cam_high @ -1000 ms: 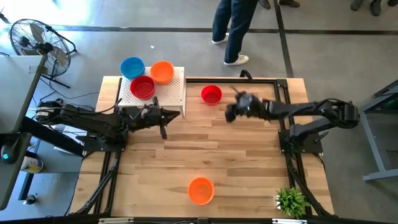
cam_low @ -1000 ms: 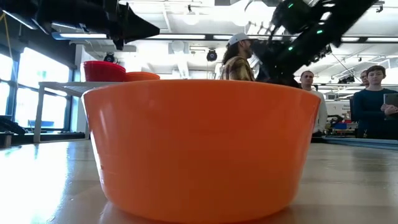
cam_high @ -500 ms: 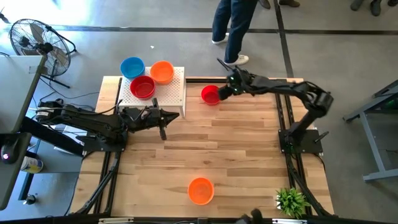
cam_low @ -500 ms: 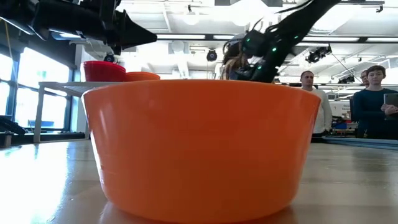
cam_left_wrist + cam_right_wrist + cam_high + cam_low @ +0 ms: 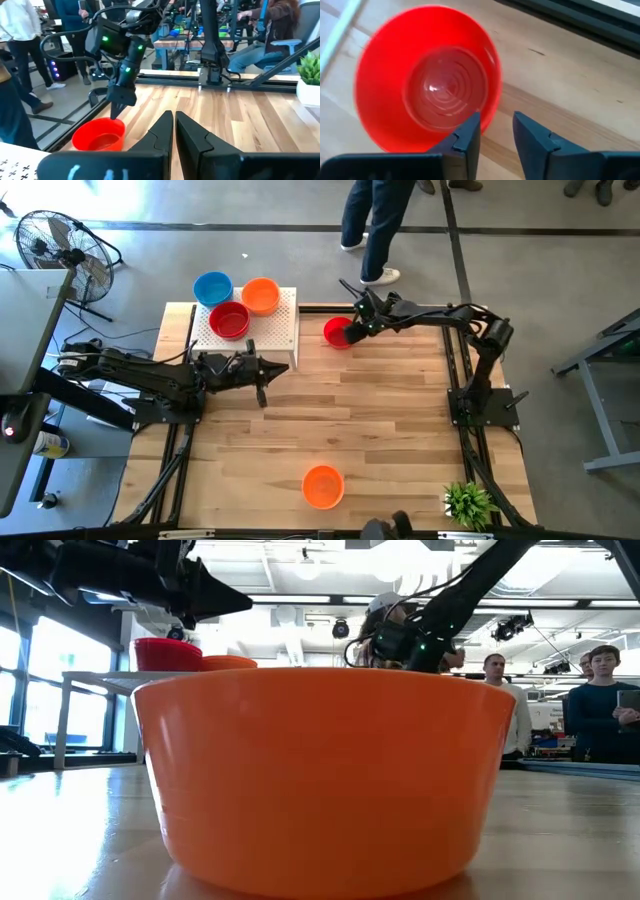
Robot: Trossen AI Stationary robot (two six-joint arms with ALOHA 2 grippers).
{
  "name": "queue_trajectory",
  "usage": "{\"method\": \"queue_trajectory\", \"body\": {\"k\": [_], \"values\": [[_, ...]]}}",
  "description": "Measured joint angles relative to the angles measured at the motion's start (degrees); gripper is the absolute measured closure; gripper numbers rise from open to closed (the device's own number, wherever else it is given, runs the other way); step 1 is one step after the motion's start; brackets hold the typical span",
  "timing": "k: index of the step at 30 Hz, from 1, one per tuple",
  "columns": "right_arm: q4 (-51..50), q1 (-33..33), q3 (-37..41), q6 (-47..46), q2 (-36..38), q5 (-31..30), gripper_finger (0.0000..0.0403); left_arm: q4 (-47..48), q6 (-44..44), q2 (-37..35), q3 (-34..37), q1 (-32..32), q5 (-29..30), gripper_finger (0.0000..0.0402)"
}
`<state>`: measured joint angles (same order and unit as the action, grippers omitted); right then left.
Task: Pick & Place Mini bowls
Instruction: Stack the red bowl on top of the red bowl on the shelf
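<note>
A red mini bowl [image 5: 338, 333] sits upright on the wooden table near its far edge. My right gripper [image 5: 352, 330] slants down over its right side, open. In the right wrist view one finger [image 5: 466, 134] hangs over the bowl's inside and the other [image 5: 532, 136] stands outside, the rim [image 5: 493, 107] between them. Blue [image 5: 213, 287], orange [image 5: 261, 295] and red [image 5: 229, 320] mini bowls rest on the white perforated stand [image 5: 285, 332]. Another orange mini bowl [image 5: 323, 486] sits near the front edge. My left gripper [image 5: 283, 364] waits shut, level, beside the stand. My right gripper stands astride the red bowl's right rim [image 5: 493, 107], coming from above and from the table's right. I cannot tell whether either finger touches the rim. The bowl rests flat on the table.
A small green plant [image 5: 468, 502] stands at the near right corner. A black rail frame [image 5: 452, 315] runs along the far and right edges. A person's legs [image 5: 375, 225] show on the floor beyond the far edge. People stand in the room behind [image 5: 600, 690].
My right gripper has swung from above the table's right middle toward the far edge and leftward, down to the red bowl, and has tipped more steeply downward. The bowls and my left gripper have kept still.
</note>
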<state>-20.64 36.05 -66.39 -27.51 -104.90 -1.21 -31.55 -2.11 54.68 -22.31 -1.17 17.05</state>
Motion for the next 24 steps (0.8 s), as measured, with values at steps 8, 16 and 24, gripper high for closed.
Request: {"method": "queue_trajectory", "body": {"k": [8, 16, 24], "values": [[2.1, 0.0, 0.0, -1.2, -0.9, 2.5, 0.0339, 0.0, 0.0, 0.0, 0.0, 0.0, -0.1, 0.0386], [4.4, 0.0, 0.0, -2.7, -2.9, 3.3, 0.0351, 0.0, 0.2, 0.0, 0.0, 0.0, -0.1, 0.0386], [5.1, 0.0, 0.0, -1.0, -3.0, 3.1, 0.0385, 0.5, 0.3, 0.0, 0.0, 0.0, -0.1, 0.0386]]}}
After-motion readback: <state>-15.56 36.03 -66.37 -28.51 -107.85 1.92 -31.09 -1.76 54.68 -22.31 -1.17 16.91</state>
